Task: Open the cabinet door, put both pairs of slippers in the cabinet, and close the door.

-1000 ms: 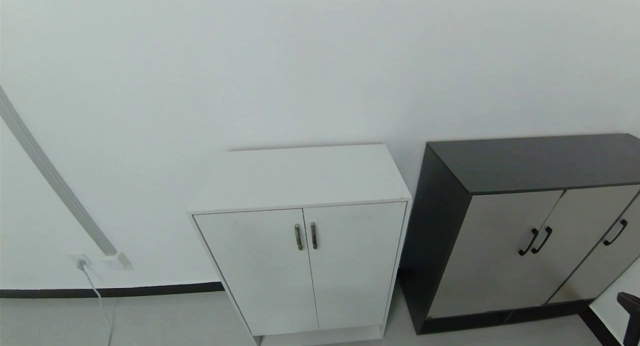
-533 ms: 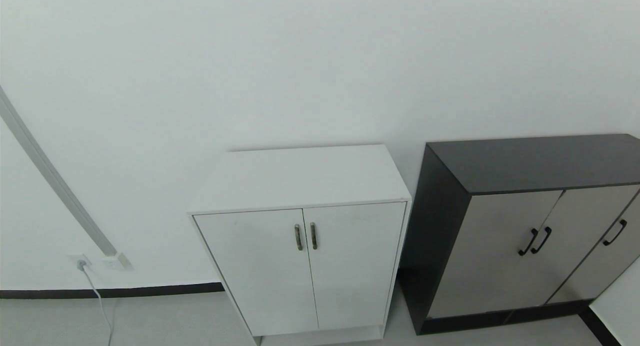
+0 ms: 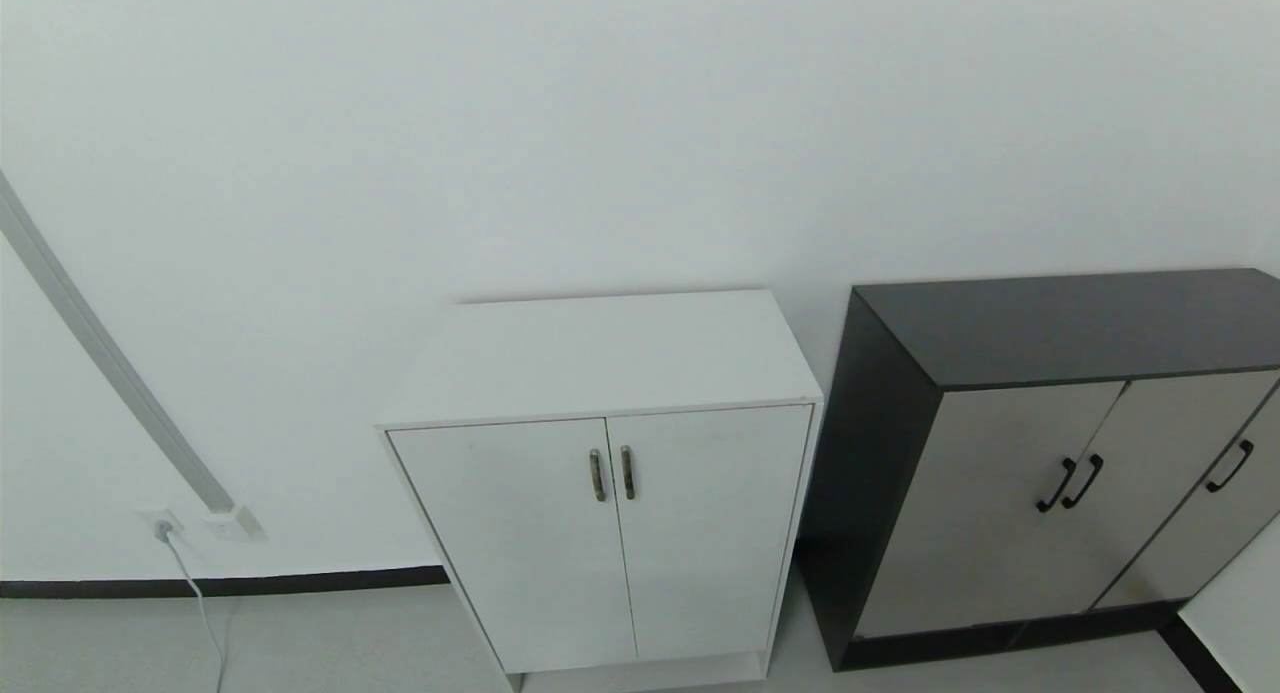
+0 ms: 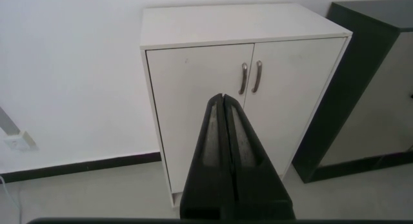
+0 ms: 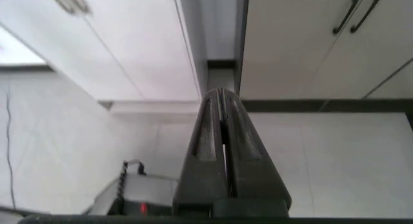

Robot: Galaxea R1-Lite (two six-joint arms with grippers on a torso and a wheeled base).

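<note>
Cabinet (image 3: 520,533) shut at floor's far edge, twin handles (image 3: 611,473) upright at door seam, straight ahead of left jaws, pressed together. Right jaws, likewise pressed together, aimed at floor (image 5: 335,159) beside dark cabinet (image 3: 900,453). Favours left jaws.

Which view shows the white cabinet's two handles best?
The left wrist view: it faces the closed doors nearly straight on, both handles whole. The head view shows both from above; the right wrist view catches a part at its edge.
</note>
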